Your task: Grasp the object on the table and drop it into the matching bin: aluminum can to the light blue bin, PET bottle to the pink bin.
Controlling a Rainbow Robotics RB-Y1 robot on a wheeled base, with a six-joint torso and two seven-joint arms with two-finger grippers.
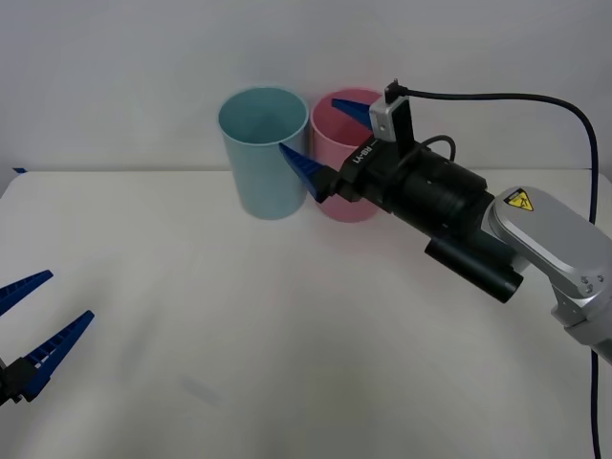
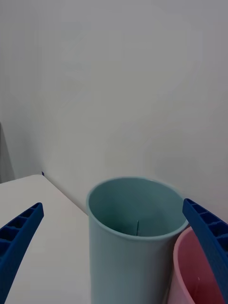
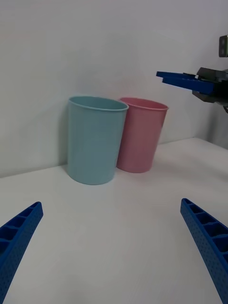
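At the left edge of the bench (image 1: 287,335) the left gripper (image 1: 69,295) hangs low and idle, its fingers (image 1: 57,339) spread apart with nothing between them. It is well apart from both bins, so it adds little risk unless it swings inward. Further right the light blue bin (image 1: 260,163) stands upright, touching or just beside the pink bin (image 1: 323,134). The right gripper (image 1: 308,124) is up at rim height over the seam between the two, its fingers (image 1: 304,170) wide apart and empty. Where the can is cannot be told. It is not in either set of fingers, and the wall of the blue bin hides the bin's floor, so the can may well be lying in there. The main danger now looks to be the retreat. In the front view one right finger lies across the blue bin's front wall and the other reaches over the pink bin's mouth; whether either is touching cannot be made out. Both bins are tall, probably light, and not fixed down. A pull-back that dips or drifts sideways could therefore hook a rim and tip one bin into the other, spilling whatever is inside. Lifting straight up before drawing back would likely avoid that. The cable trailing from the right wrist could also snag if the arm twists.
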